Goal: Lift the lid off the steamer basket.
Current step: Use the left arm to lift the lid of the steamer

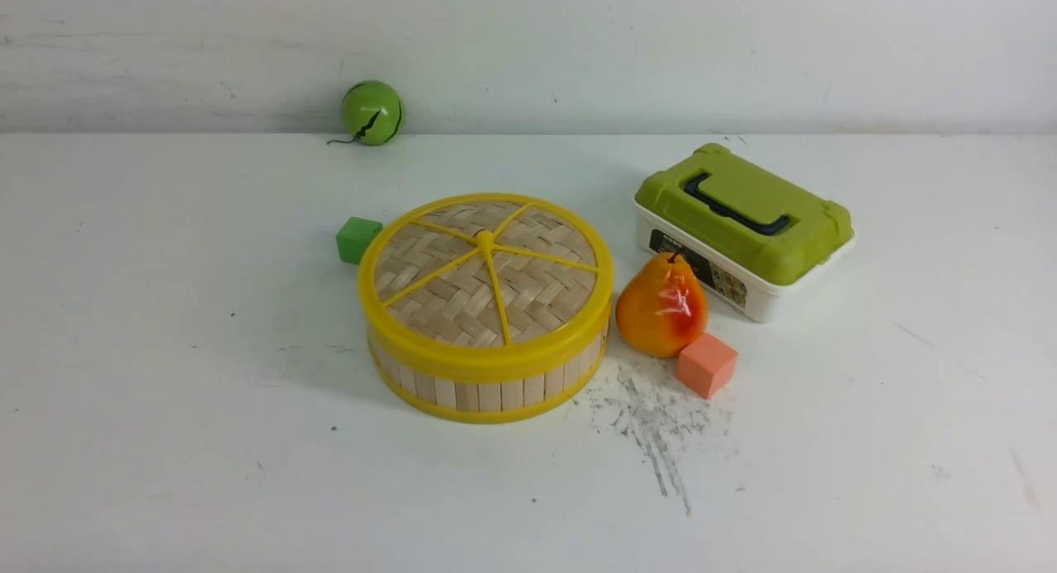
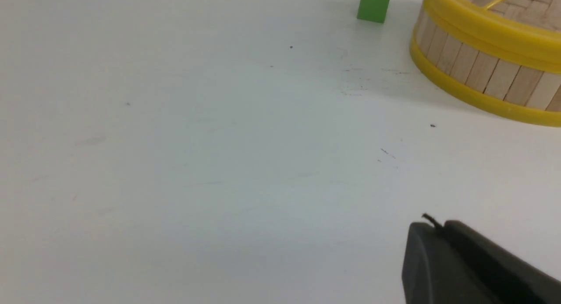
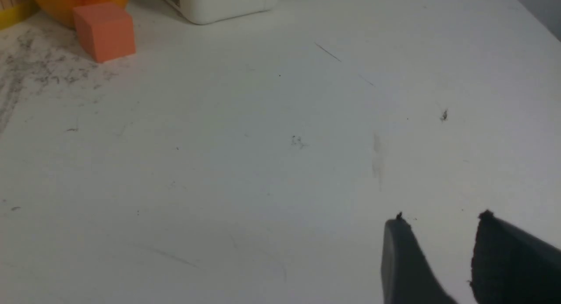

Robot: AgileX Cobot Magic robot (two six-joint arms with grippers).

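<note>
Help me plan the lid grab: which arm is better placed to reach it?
Probably left: its camera sees lid and basket unobstructed; on the right, pear and orange cube crowd the basket.

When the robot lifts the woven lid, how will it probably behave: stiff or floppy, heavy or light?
The lid is probably stiff: a thick yellow rim and spokes frame the weave. It looks light, being thin bamboo. The smooth rim may be slippery.

The white counter (image 1: 165, 391) carries the steamer basket (image 1: 487, 394) at its middle. A green cube (image 1: 357, 239) sits just left of it, a pear (image 1: 661, 309) and an orange cube (image 1: 707, 365) just right. A white box (image 1: 764, 296) lies behind the pear, and a green ball (image 1: 372, 112) at the far edge. Dark scuffs (image 1: 652, 424) mark the surface.
</note>
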